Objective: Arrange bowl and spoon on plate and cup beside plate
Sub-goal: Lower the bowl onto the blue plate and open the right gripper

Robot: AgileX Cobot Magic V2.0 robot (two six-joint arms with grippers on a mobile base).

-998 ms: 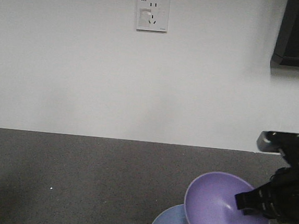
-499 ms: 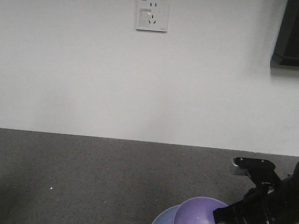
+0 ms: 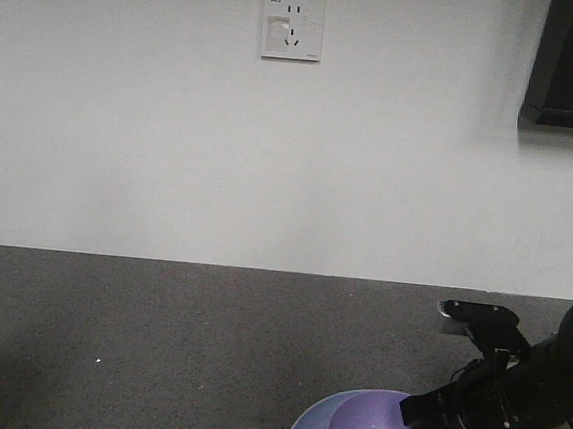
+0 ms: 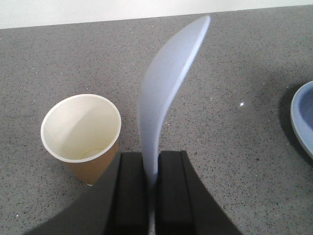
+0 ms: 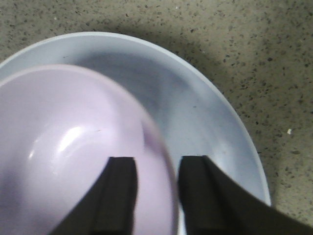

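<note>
- Grey speckled desk (image 4: 234, 58) under a plain white wall.
- Bowl (image 5: 63, 161) lies low within the plate (image 5: 205, 112), apparently set down; I judge this step all but done.
- My right fingers (image 5: 120, 196) straddle the bowl's rim; whether pinching or slack, I cannot tell.
- My left fingers (image 4: 133, 191) pinch the spoon (image 4: 166, 83) by its handle, clear of the plate: outstanding.
- Cup (image 4: 80, 132) stands upright, well apart from the plate: outstanding.

My front camera sits low, looking level across the worktop (image 3: 155, 344) toward the wall (image 3: 272, 153). The left wrist camera looks down past the left claw (image 4: 151, 166), close. The right wrist camera hovers right over the plate (image 5: 215, 117), which the front view also catches.
</note>
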